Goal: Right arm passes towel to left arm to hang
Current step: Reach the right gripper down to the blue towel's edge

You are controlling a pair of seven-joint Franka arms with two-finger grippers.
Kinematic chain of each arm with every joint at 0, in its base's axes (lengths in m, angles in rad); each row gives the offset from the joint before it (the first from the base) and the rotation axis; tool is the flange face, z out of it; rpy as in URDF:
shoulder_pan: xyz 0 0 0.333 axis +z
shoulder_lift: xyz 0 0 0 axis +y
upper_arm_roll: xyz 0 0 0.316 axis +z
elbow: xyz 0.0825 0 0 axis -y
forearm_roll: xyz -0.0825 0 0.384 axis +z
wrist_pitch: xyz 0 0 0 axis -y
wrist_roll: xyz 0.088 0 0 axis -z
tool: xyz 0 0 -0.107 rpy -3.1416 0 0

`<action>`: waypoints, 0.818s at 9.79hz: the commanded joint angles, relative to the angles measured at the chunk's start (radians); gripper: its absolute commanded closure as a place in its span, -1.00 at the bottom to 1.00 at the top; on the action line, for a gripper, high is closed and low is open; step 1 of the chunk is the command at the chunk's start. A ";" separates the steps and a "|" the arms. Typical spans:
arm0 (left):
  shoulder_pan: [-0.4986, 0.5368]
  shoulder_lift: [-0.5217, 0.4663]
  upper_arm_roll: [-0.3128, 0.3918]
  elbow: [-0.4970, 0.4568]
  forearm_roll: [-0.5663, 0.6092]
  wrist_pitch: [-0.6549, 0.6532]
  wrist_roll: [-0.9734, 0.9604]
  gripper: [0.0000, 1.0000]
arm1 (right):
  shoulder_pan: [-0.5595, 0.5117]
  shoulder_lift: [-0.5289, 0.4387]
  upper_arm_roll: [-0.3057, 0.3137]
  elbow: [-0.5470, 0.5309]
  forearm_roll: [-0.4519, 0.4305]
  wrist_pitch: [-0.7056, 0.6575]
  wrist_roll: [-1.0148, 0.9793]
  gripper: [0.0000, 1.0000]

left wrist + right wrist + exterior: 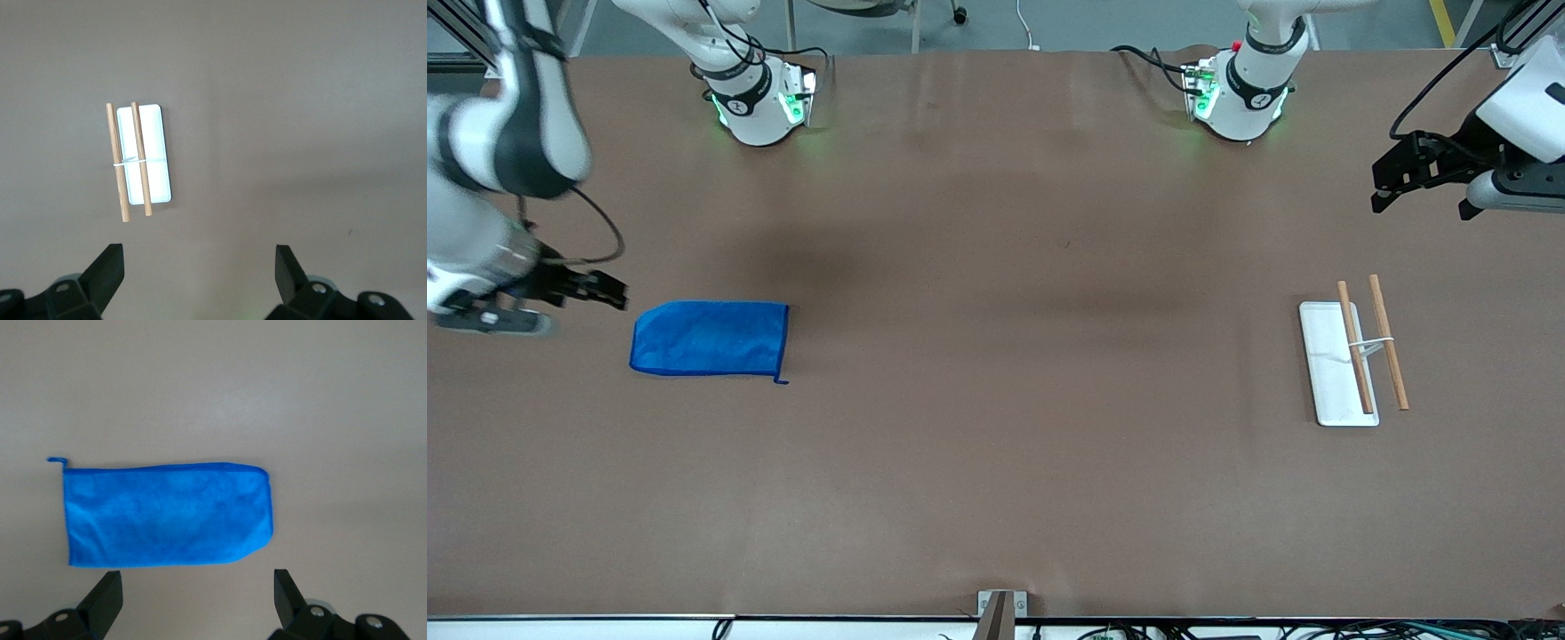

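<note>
**Blue towel waits on the worktop, both arms up and empty**

The towel [710, 339] lies flat on the brown worktop [996, 444], toward the right arm's end. It touches nothing else. The right end effector [609, 291] hangs in the air just beside the towel's rounded end. Its two fingers are spread wide and hold nothing. The left end effector [1423, 178] is well apart from the towel, up over the left arm's end of the worktop. It is spread wide too and holds nothing. The left arm waits. The rack [1356, 356] stands well apart from the towel, near the left arm's end.

What could go wrong? The towel is soft and lies very flat, so the fingers may slide over it and pinch only air. They may also catch just the top layer, so the towel droops or slips out when lifted. If the right arm grabs the middle, the cloth may hang in a bunch and the left arm may find no edge to take. The rack looks light, so a bump could tip it.

The towel is bright blue and fuzzy, long like a folded rectangle, with a darker sewn edge and a little loop [56, 460] at one corner. The rack has a smooth white flat base [155, 143] and two thin round wooden bars [128, 160]. The worktop looks plain and dull.
</note>
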 commanded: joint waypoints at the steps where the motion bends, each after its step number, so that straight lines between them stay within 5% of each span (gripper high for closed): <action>1: -0.006 0.027 -0.004 0.010 0.023 -0.021 0.018 -1.00 | -0.005 0.093 0.001 -0.097 -0.019 0.201 -0.045 -1.00; 4: -0.006 0.031 -0.003 0.009 0.023 -0.020 0.027 -1.00 | -0.005 0.254 0.001 -0.136 -0.019 0.459 -0.053 -0.97; 8: -0.007 0.039 -0.004 0.010 0.022 -0.020 0.027 -1.00 | -0.012 0.306 0.002 -0.159 -0.015 0.483 -0.041 -0.69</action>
